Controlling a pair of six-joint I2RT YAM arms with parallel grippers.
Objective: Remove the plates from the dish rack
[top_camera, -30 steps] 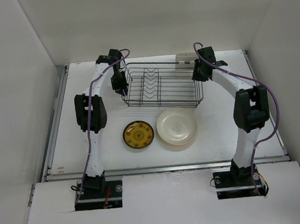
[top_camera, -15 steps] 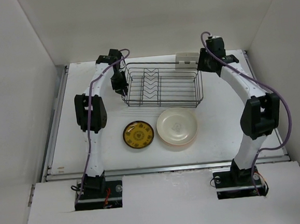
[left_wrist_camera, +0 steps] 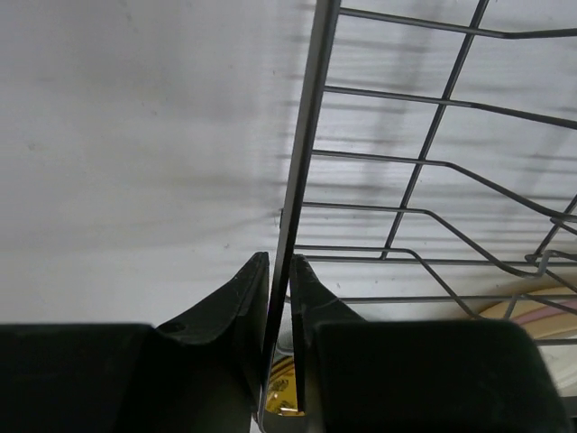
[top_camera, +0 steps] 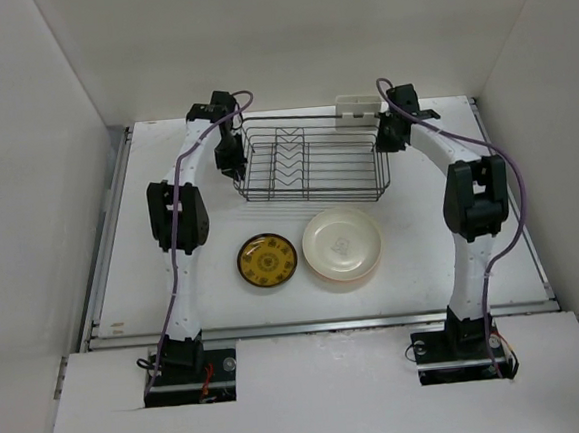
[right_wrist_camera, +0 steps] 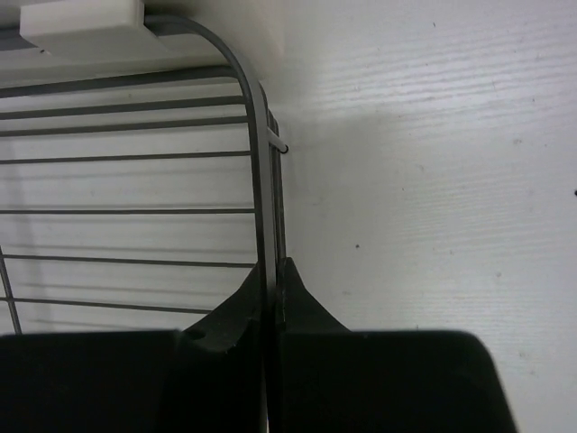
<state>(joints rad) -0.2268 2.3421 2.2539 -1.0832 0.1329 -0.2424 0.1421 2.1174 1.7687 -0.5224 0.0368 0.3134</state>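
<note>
The dish rack (top_camera: 313, 193) stands at the far middle of the counter (top_camera: 454, 264) with no plates between its prongs. A white holder (top_camera: 356, 106) is clipped to its far rim, close to the right corner.

The left arm (top_camera: 174, 216) reaches to the rack's left side. Its jaws are pinching the top rim wire (left_wrist_camera: 302, 162), which runs straight between them. The right arm (top_camera: 474, 197) reaches to the rack's right side near the far corner. Its jaws are pressed together on the rim wire (right_wrist_camera: 261, 180) there, just below the white holder (right_wrist_camera: 81, 20).

The plates lie flat toward the counter's near edge, in front of the rack and apart from it. A small dark brown patterned plate (top_camera: 267, 259) is on the left. Just beside it on the right is a larger cream plate (top_camera: 342, 243), with a peach edge showing under its near side.
</note>
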